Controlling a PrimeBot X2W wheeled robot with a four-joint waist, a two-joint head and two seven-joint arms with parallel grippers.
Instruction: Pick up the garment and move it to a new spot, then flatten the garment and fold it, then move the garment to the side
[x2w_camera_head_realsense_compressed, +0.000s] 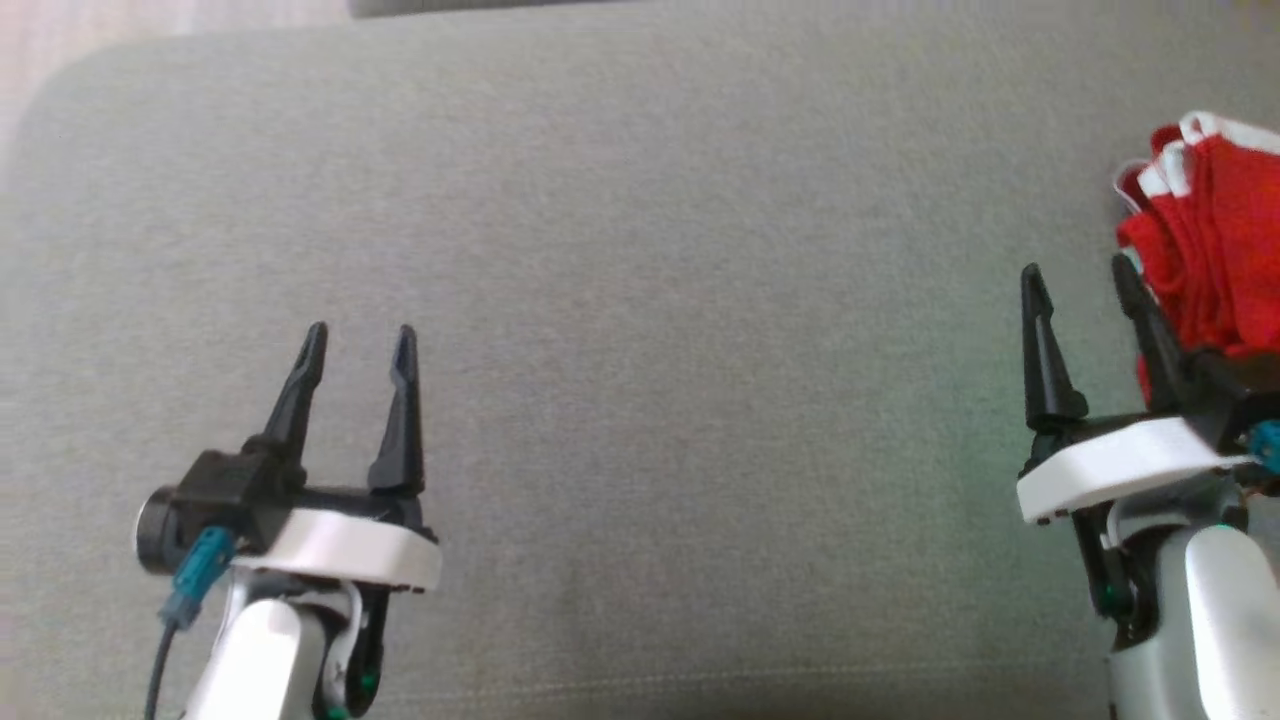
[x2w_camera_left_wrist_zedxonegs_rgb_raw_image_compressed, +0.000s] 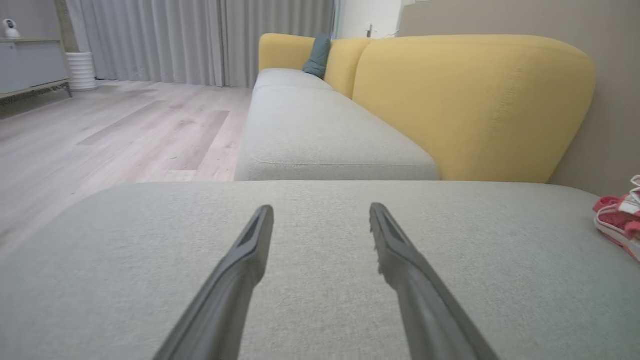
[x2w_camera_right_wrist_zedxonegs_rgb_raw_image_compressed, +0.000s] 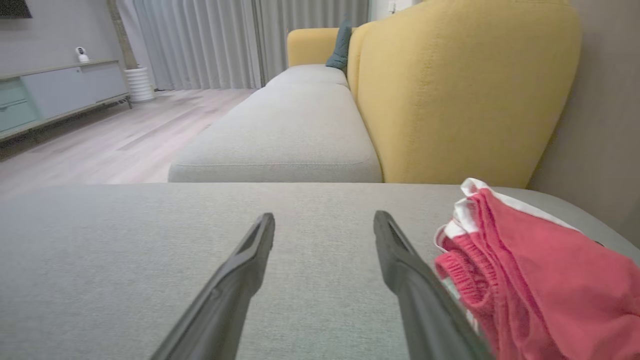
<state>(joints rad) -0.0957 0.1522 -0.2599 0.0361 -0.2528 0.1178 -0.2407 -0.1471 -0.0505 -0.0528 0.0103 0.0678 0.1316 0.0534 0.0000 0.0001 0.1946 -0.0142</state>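
Two claws hover over the grey seat cushion (x2w_camera_head_realsense_compressed: 640, 250), both empty. On this cushion the red garment (x2w_camera_head_realsense_compressed: 1220, 230), trimmed in white, lies gathered in layered folds at the far right edge, partly cut off in the head view. Fingers of the left claw (x2w_camera_head_realsense_compressed: 361, 335) are spread with nothing between them, well apart from the garment. Fingers of the right claw (x2w_camera_head_realsense_compressed: 1075, 268) are likewise spread and grip nothing; its outer finger sits just beside the garment, contact cannot be confirmed. Behind the cushion stands a yellow backrest (x2w_camera_right_wrist_zedxonegs_rgb_raw_image_compressed: 460, 90); a pale wooden floor (x2w_camera_left_wrist_zedxonegs_rgb_raw_image_compressed: 100, 135) and grey curtains (x2w_camera_left_wrist_zedxonegs_rgb_raw_image_compressed: 200, 40) lie beyond
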